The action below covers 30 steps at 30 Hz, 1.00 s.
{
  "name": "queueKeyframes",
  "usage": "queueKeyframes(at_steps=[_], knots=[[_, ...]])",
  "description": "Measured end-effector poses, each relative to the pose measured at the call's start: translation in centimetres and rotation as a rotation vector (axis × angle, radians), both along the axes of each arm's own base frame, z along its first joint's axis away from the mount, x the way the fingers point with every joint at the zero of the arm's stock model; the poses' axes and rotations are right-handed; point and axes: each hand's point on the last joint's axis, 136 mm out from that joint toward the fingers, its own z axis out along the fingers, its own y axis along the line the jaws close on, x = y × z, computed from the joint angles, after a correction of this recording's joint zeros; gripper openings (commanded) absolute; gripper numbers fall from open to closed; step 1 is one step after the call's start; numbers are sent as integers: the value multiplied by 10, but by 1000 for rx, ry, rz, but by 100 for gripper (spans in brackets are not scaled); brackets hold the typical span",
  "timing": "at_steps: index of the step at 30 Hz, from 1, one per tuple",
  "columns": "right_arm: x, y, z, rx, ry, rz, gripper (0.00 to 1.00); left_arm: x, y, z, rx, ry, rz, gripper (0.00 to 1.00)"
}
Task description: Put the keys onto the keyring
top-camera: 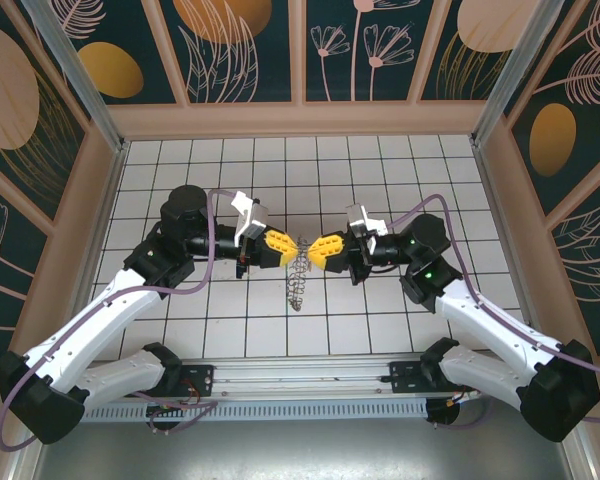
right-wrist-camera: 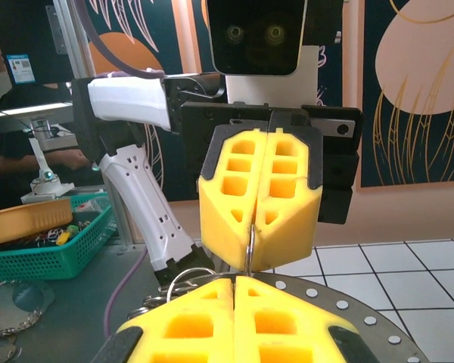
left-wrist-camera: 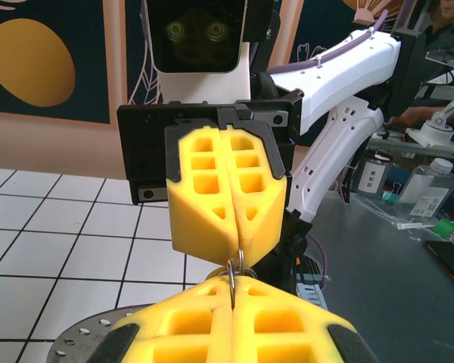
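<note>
Left jaws: closed, yellow fingers point(top-camera: 272, 243) pressed flat together, their tips pinching a thin metal loop of the keyring point(top-camera: 298, 282).
Right jaws: closed as well, yellow fingers point(top-camera: 330, 248) nipping a separate thin metal piece from the opposite side.
Meeting point: the two sets of tips face each other nose to nose over the middle of the white tiled worktop point(top-camera: 230, 330), almost touching.
Keyring, from above: a string of fine silvery wire loops trails from the meeting point toward the arm bases; I can't tell whether it hangs or lies on the tiles.
Keyring, left wrist view: two separate thin metal pieces overlap in the gap, one from each seam.
Keyring, right wrist view: a thin wire point(right-wrist-camera: 250, 246) runs down from the far fingers' seam, with more loops point(right-wrist-camera: 183, 283) bunched just left of the near fingers.
Keys: too small for me to pick out among the loops.
</note>
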Motion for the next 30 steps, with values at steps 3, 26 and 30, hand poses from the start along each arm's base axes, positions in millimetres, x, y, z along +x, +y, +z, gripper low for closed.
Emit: queueKeyframes(at_steps=[3, 26, 30], knots=[[0, 1, -1, -2, 7, 4, 0, 0, 0, 0, 0, 0, 1, 0], [4, 5, -5, -8, 19, 3, 0, 0, 0, -1, 5, 5, 3, 0], [4, 5, -4, -4, 15, 4, 0, 0, 0, -1, 6, 6, 3, 0]])
